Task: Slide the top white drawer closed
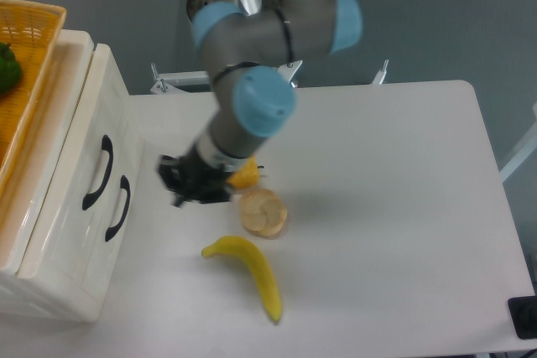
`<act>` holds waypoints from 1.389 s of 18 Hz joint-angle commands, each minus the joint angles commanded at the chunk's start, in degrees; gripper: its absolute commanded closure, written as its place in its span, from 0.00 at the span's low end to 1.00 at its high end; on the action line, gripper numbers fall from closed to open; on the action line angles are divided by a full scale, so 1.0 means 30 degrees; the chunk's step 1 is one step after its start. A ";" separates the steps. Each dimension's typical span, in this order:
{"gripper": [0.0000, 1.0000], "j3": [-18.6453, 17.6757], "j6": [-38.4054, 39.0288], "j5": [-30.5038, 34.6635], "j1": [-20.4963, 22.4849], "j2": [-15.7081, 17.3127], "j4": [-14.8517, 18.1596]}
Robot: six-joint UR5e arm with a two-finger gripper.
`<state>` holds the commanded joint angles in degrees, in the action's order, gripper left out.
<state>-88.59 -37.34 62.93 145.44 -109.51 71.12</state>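
Note:
The top white drawer [94,111] sits at the left, its black curved handle [96,172] facing the table; its front lies about level with the lower drawer's front, whose handle [117,207] is just beside it. My gripper [178,187] hovers over the table right of the cabinet, well apart from both handles, fingers pointing toward the cabinet. Its dark fingers merge into one mass, so their spacing does not show. Nothing visible is held.
A yellow wicker basket [38,56] with a green pepper [7,66] rests on the cabinet top. On the table lie a yellow pepper [246,176] partly behind the wrist, a round bread roll [263,212] and a banana [250,274].

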 joint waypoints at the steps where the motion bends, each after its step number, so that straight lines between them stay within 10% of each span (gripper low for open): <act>1: 0.62 0.0000 -0.0266 0.0000 0.0500 -0.0058 -0.0500; 7: 0.38 0.0643 -0.2287 0.0436 0.2407 -0.1316 -0.1618; 9: 0.00 0.0936 -0.2843 0.1721 0.2585 -0.1610 -0.1648; 19: 0.00 0.3015 -1.6019 0.6882 0.3873 -0.3484 -0.2556; 25: 0.00 0.4157 -1.8606 0.9516 0.4460 -0.4860 -0.2439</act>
<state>-76.12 -93.16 91.48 158.82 -124.09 63.81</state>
